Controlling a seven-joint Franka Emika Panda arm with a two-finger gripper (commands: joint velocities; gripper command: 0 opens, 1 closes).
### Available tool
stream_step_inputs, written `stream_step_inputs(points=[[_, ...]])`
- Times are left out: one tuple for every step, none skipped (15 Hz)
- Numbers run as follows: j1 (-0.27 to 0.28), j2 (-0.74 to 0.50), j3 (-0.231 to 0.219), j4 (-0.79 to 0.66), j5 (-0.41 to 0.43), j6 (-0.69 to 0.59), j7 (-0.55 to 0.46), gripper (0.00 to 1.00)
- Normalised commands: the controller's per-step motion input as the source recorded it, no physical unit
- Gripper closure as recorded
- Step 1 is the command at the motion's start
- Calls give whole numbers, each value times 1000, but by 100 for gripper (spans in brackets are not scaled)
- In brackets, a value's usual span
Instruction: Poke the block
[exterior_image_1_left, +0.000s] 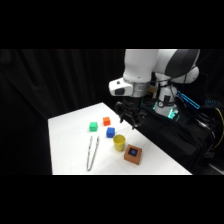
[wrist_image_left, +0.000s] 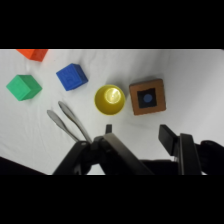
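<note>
The gripper (exterior_image_1_left: 128, 120) hung above the block (wrist_image_left: 147, 96) with its jaws wide and empty, likely ready to come down and poke it beside the yellow cup (wrist_image_left: 110, 99).

A white table (exterior_image_1_left: 65, 145) filled the lower left and centre of the side view, its far corner pointing toward the middle of the frame. Black curtain-like backdrop (exterior_image_1_left: 55, 80) covered the whole upper left behind it. At the right, dark equipment (exterior_image_1_left: 200, 140) sat beside the table, with a teal light (exterior_image_1_left: 172, 114) glowing there.
</note>
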Motion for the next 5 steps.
stream_step_inputs(points=[[-102,-133,69,108,157,-242,-151,0],[-97,-131,69,107,167,-227,-153,0],[-92,-126,69,104,180,-205,-153,0],[-87,-114,69,111,210,-196,-169,0],[-80,-83,82,152,150,-280,-62,0]])
